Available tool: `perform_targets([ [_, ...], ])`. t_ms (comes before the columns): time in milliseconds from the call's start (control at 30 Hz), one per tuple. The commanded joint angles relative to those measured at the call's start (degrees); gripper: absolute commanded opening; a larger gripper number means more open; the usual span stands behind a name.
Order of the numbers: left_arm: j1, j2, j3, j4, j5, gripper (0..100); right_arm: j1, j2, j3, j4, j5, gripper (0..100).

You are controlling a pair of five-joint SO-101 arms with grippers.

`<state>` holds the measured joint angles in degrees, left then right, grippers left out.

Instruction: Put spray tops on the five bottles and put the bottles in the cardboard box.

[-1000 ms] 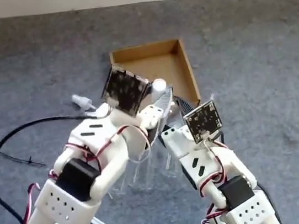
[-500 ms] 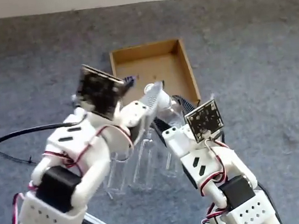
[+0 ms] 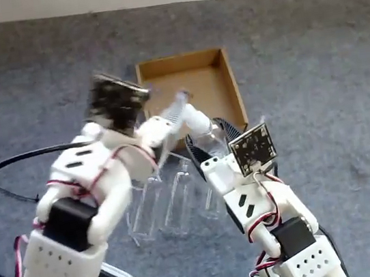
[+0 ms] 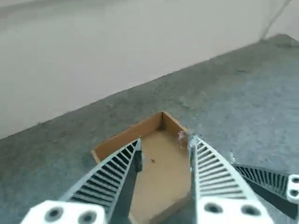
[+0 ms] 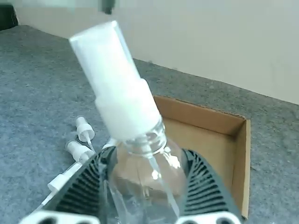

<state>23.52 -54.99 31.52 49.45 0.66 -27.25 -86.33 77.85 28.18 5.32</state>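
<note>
**One bottle capped and held, box waiting just behind**

The right claw is clamped around the shoulders of a clear bottle, holding it up off the tabletop. A white spray top sits on the bottle's neck, leaning a little with the bottle. I can't tell whether it is fully tightened. Gripping just below the neck makes sense, since it leaves the neck free for the other arm to work on.

The left claw is spread open with nothing in it. It hangs high, close by the capped bottle, and looks out over the cardboard box. To my eye it is finished with the top, or near enough.

The box lies open just beyond the held bottle, which looks like a short carry for dropping it in. More clear bottles stand bunched between the two arms. A few loose spray tops lie on the tabletop off to one side, so most of the job is yet to do.
</note>
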Motion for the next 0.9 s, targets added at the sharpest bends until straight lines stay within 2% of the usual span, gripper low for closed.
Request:
perform_targets([
  [0, 3.47, 4.18, -0.31, -0.09, -0.53, 16, -0.4, -0.84, -0.57, -1.27, -0.53, 0.3],
  [167, 3.82, 7.87, -0.75, -3.87, -0.62, 16, -0.48, -0.92, -0.48, -1.27, -0.53, 0.3],
  [467, 3.91, 15.69, -9.89, -4.04, -0.62, 16, -0.48, -0.92, -0.48, -1.27, -0.26, 0.3],
  [567, 3.47, 14.73, -11.38, -0.53, -1.67, 16, -0.48, -0.92, -0.48, -1.27, -0.18, 0.3],
  [733, 2.68, 7.08, -12.09, 4.84, -9.49, 16, -0.22, -0.84, -0.48, -1.27, -0.18, 0.3],
  [867, -5.05, 2.77, -11.12, 10.64, -9.76, 16, 1.54, 0.84, -2.59, -0.31, -0.09, 0.3],
])
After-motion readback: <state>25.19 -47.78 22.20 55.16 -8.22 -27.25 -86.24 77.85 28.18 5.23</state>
